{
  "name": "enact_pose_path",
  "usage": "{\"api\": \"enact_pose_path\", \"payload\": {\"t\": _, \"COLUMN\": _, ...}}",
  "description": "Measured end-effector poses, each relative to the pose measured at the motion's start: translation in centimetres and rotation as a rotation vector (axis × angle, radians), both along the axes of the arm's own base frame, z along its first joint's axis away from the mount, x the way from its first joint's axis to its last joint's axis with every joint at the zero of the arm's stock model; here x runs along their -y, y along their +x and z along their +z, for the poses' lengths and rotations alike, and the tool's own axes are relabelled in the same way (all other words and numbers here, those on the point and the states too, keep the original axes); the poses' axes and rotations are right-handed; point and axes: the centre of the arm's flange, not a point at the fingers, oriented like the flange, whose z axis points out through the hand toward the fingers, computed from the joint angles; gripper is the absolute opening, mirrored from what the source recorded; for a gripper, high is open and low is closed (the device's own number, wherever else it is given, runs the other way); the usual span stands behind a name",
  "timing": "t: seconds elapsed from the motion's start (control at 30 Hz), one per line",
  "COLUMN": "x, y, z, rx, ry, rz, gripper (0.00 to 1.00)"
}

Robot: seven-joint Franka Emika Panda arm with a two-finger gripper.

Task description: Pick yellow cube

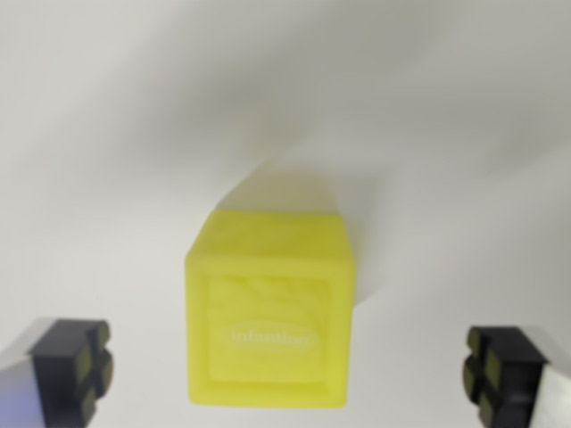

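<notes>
Between the spread fingers of the hand (290, 370) sits the yellow cube (270, 308), seemingly light, stiff, smooth plastic, best pinched across its flat sides.

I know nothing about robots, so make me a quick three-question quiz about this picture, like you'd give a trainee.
1. True or false: the gripper is already squeezing the cube.
2. What colour is the cube? A red, B yellow, C blue.
3. Fill in: the cube sits ____ the two fingers.

Key
1. False. One finger shows at each lower corner of the wrist view, both clear of the cube, so the gripper is open.
2. B, yellow, with a pale word printed on its near face.
3. Between. There is white surface showing on both sides of it.
</notes>
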Motion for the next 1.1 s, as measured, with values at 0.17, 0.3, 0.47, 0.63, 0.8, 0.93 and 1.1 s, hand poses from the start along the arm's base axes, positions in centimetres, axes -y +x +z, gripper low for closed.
{"api": "enact_pose_path", "payload": {"t": 0.17, "x": -0.8, "y": -0.3, "z": -0.8, "rx": 0.0, "ry": -0.001, "rz": -0.019, "gripper": 1.0}}
{"api": "enact_pose_path", "payload": {"t": 0.3, "x": -1.3, "y": -0.6, "z": -1.5, "rx": 0.0, "ry": -0.002, "rz": -0.033, "gripper": 1.0}}
{"api": "enact_pose_path", "payload": {"t": 0.47, "x": -1.8, "y": -0.8, "z": -2.3, "rx": 0.0, "ry": -0.002, "rz": -0.041, "gripper": 1.0}}
{"api": "enact_pose_path", "payload": {"t": 0.63, "x": -1.8, "y": -0.8, "z": -3.2, "rx": 0.0, "ry": -0.003, "rz": -0.042, "gripper": 1.0}}
{"api": "enact_pose_path", "payload": {"t": 0.8, "x": -1.8, "y": -0.8, "z": -4.0, "rx": 0.0, "ry": -0.003, "rz": -0.044, "gripper": 1.0}}
{"api": "enact_pose_path", "payload": {"t": 0.93, "x": -1.8, "y": -0.8, "z": -4.7, "rx": 0.0, "ry": -0.003, "rz": -0.046, "gripper": 1.0}}
{"api": "enact_pose_path", "payload": {"t": 1.1, "x": -1.8, "y": -0.9, "z": -5.5, "rx": 0.0, "ry": -0.003, "rz": -0.048, "gripper": 1.0}}
